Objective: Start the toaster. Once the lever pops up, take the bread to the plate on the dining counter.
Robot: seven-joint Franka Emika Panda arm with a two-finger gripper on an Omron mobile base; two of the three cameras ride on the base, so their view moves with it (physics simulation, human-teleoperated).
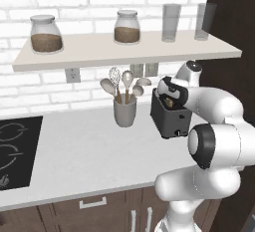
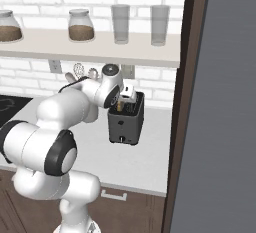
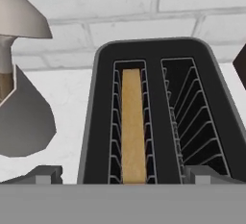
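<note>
The black toaster (image 1: 171,121) (image 2: 126,124) stands on the white kitchen counter (image 1: 84,151), next to the dark wall panel. One tan slice of bread (image 3: 133,122) stands on edge in the left slot of the toaster (image 3: 153,55); the right slot is empty. My gripper (image 1: 170,96) (image 2: 125,99) (image 3: 124,177) hovers just above the toaster top, pointing down, open. Its fingertips (image 3: 45,175) stand wide apart on either side of the bread, holding nothing. The plate and the dining counter are out of view.
A grey utensil cup (image 1: 124,111) with spoons and a whisk stands close to the left of the toaster. A black cooktop (image 1: 15,151) lies at the far left. A shelf (image 1: 124,52) with jars and glasses hangs overhead. A dark tall panel (image 2: 187,102) bounds the right.
</note>
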